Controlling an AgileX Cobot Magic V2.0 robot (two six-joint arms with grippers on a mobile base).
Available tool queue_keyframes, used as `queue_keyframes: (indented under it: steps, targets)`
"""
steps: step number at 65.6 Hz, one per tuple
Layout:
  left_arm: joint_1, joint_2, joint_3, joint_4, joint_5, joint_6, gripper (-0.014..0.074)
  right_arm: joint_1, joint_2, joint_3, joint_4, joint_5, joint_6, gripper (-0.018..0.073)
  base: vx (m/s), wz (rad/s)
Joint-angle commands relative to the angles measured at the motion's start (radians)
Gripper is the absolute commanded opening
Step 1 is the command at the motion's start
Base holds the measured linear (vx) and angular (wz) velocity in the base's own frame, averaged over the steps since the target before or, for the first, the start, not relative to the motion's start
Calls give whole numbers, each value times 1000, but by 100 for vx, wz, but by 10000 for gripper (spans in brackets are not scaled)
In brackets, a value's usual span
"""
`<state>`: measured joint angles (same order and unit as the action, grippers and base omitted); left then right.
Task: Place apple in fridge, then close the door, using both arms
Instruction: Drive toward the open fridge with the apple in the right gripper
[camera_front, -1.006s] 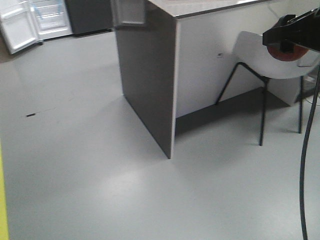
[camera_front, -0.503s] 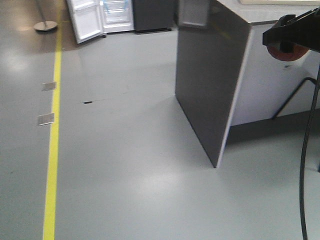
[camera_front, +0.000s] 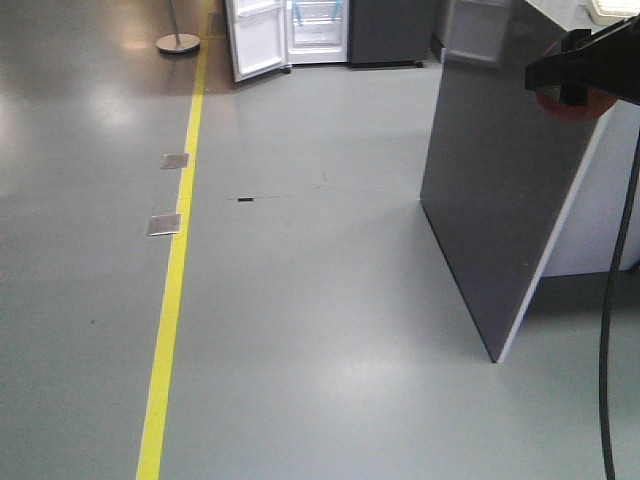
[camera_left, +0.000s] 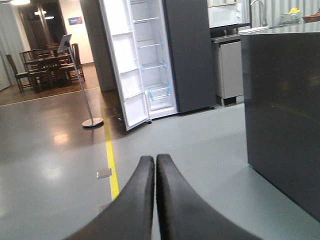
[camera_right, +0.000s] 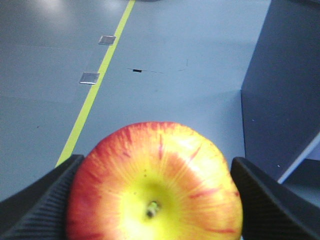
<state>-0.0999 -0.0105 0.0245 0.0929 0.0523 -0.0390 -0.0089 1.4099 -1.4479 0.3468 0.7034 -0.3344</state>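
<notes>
The red and yellow apple (camera_right: 155, 185) fills the right wrist view, stem end towards the camera. My right gripper (camera_right: 156, 172) is shut on it, one black finger (camera_right: 37, 202) on each side. In the front view that gripper (camera_front: 578, 78) is at the top right, with the apple (camera_front: 572, 106) showing under it. The dark grey fridge (camera_front: 318, 28) stands far off at the top with its door (camera_front: 255, 40) swung open. The left wrist view shows the fridge's white shelves (camera_left: 150, 60) and the door's white inner face (camera_left: 122, 65). My left gripper (camera_left: 155, 161) is shut and empty, above the floor.
A dark grey counter end panel (camera_front: 500, 190) stands at the right, close to my right gripper. A yellow floor line (camera_front: 175, 270) runs towards the fridge, with metal floor plates (camera_front: 164, 224) beside it. A sign stand (camera_left: 92, 121) stands left of the door. A black cable (camera_front: 610, 300) hangs at the right.
The whole view has swung left: the fridge moved from the upper left to the top centre, the counter slid right, and the white chair left the view. The apple stays in my right gripper.
</notes>
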Motion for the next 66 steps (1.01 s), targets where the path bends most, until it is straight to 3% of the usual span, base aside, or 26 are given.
queue_keyframes:
  steps: [1, 66]
  targets:
    - [2, -14, -18, -7, -73, -11, -7, -3, -35, -33, 18, -73, -11, 102, 6, 22]
    - [2, -14, -18, -7, -73, -11, -7, -3, -35, -33, 18, -73, -11, 102, 6, 12]
